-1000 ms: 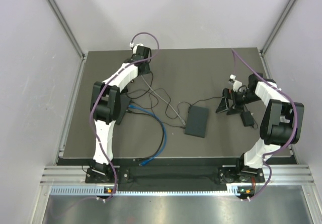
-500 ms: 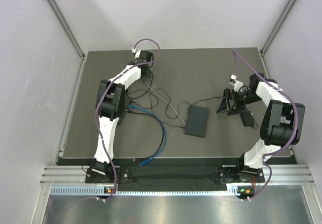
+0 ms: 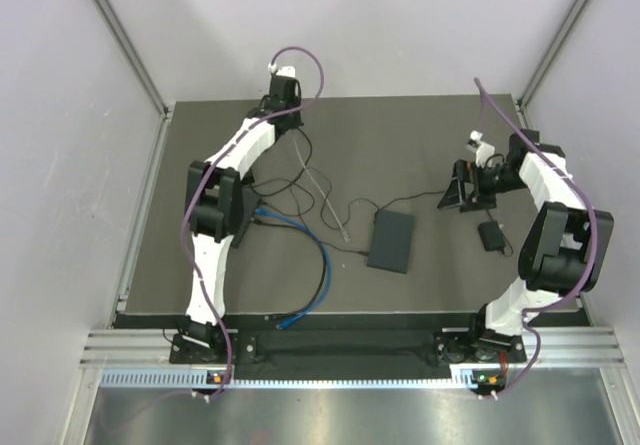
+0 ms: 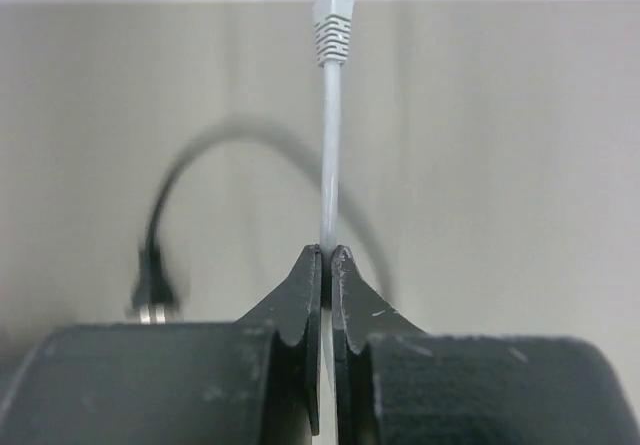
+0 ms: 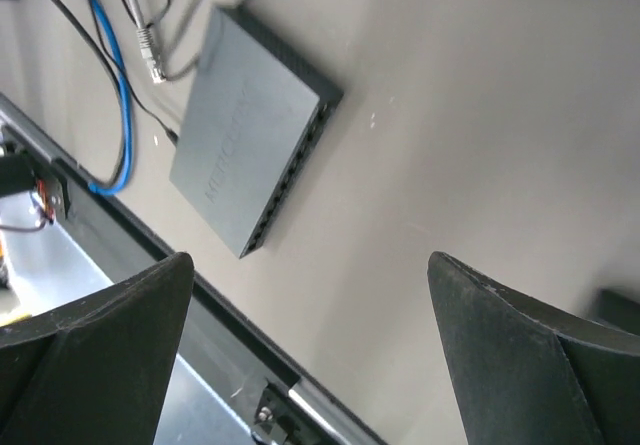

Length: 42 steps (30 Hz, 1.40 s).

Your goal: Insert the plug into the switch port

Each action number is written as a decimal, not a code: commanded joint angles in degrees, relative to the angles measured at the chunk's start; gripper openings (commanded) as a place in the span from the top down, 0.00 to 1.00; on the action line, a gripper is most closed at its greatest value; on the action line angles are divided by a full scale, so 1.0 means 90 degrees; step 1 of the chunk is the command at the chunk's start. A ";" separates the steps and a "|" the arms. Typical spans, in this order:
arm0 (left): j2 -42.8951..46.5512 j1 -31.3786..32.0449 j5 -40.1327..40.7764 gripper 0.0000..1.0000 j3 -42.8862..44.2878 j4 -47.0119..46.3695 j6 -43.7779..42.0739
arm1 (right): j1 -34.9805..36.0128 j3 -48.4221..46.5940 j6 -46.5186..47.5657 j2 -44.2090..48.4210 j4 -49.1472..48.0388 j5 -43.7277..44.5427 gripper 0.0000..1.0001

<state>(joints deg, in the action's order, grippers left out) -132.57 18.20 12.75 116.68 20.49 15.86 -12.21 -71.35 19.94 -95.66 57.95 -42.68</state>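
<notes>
Well within mat (image 3: 400, 135) edges: switch (image 3: 391, 241).

Switch (image 3: 391, 242) on table (image 3: 400, 145), plug (image 3: 346, 233) just left, looped cable (image 3: 326, 265) further left, possible adapter (image 3: 491, 235) at right

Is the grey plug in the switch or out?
Out. The grey plug lies apart from the switch; the left gripper is shut on the grey cable.
</notes>
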 commanded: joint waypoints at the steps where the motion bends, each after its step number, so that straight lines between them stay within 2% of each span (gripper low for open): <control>1: 0.1554 -0.0020 -0.1112 1.00 -0.0500 -0.2201 -0.1056 | -0.0264 -0.0645 0.0245 0.0550 0.0026 -0.0414 0.00; 3: 0.2119 -0.0010 -0.1619 1.00 -0.0805 -0.2967 -0.1311 | -0.0421 -0.0831 0.0332 0.0696 0.0035 -0.0531 0.00; 4: 0.2278 -0.0010 -0.2144 1.00 -0.0942 -0.3444 -0.1438 | -0.0469 -0.1044 0.0371 0.0745 0.0074 -0.0638 0.00; 10: 0.3060 -0.0010 -0.4071 1.00 -0.0817 -0.4667 -0.1694 | -0.0763 -0.2011 0.0636 0.1146 0.0094 -0.1155 0.00; 12: 0.3235 0.0000 -0.4716 1.00 -0.0787 -0.5293 -0.1383 | -0.0802 -0.2218 0.0548 0.1360 -0.0177 -0.1409 0.00; 13: 0.3285 -0.0010 -0.4931 1.00 -0.0777 -0.5459 -0.0898 | -0.0802 -0.2267 0.0422 0.1496 -0.0412 -0.1720 0.00; 14: 0.3353 0.0000 -0.5281 1.00 -0.0777 -0.5644 -0.0622 | -0.0812 -0.2229 -0.0014 0.1778 -0.0743 -0.1868 0.00; 16: 0.3412 0.0155 -0.5624 1.00 -0.0651 -0.5568 -0.0047 | -0.0812 -0.1802 -0.0786 0.2179 -0.2380 -0.2277 0.00; 17: 0.3460 0.0224 -0.5800 1.00 -0.0650 -0.5548 0.0179 | -0.0802 -0.1557 -0.2134 0.2626 -0.3228 -0.2328 0.00; 18: 0.3567 0.0360 -0.5802 1.00 -0.0699 -0.5587 0.0442 | -0.0802 -0.1264 -0.3105 0.2853 -0.5402 -0.2348 0.01; 19: 0.3626 0.0429 -0.5840 1.00 -0.0757 -0.5655 0.0977 | -0.0802 -0.0691 -0.3994 0.3039 -0.6593 -0.2377 0.03; 20: 0.3675 0.0507 -0.5880 1.00 -0.0835 -0.5752 0.1195 | -0.0754 -0.0482 -0.5463 0.3321 -0.7678 -0.2300 0.04; 21: 0.3830 0.0711 -0.5870 1.00 -0.1058 -0.5927 0.1361 | -0.0695 -0.0355 -0.5971 0.3392 -0.9168 -0.2077 0.05; 22: 0.3929 0.0829 -0.5822 1.00 -0.1206 -0.5997 0.1624 | -0.0607 -0.0440 -0.6411 0.3412 -0.9502 -0.1968 0.05; 26: 0.4349 0.1492 -0.5684 1.00 -0.1938 -0.6290 0.2026 | 0.0319 -0.1260 -0.6435 0.3197 -0.9330 -0.1382 0.10; 29: 0.4437 0.1981 -0.5519 1.00 -0.2339 -0.6388 0.2310 | 0.1011 -0.1428 -0.6367 0.3187 -0.9408 -0.0846 0.20; 31: 0.4428 0.2255 -0.5412 1.00 -0.2496 -0.6388 0.2340 | 0.1567 -0.1340 -0.6298 0.3216 -0.9554 -0.0523 0.31; 33: 0.4428 0.2470 -0.5207 1.00 -0.2593 -0.6339 0.2271 | 0.1795 -0.1243 -0.6308 0.3265 -0.9593 -0.0270 0.39; 37: 0.4350 0.2587 -0.4874 1.00 -0.2642 -0.6203 0.2057 | 0.2079 -0.0959 -0.6279 0.3363 -0.9623 -0.0102 0.41; 41: 0.4320 0.2636 -0.4504 1.00 -0.2711 -0.6066 0.1822 | 0.2186 -0.0813 -0.6113 0.3344 -0.9155 0.0006 0.57; 42: 0.4311 0.2636 -0.4484 1.00 -0.2721 -0.6075 0.1774 | 0.2206 -0.0793 -0.6103 0.3314 -0.9057 0.0005 0.57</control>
<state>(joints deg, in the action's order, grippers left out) -95.61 41.71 -31.00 92.38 -31.86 33.63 6.33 -78.74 -35.64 -66.26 -24.14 -44.38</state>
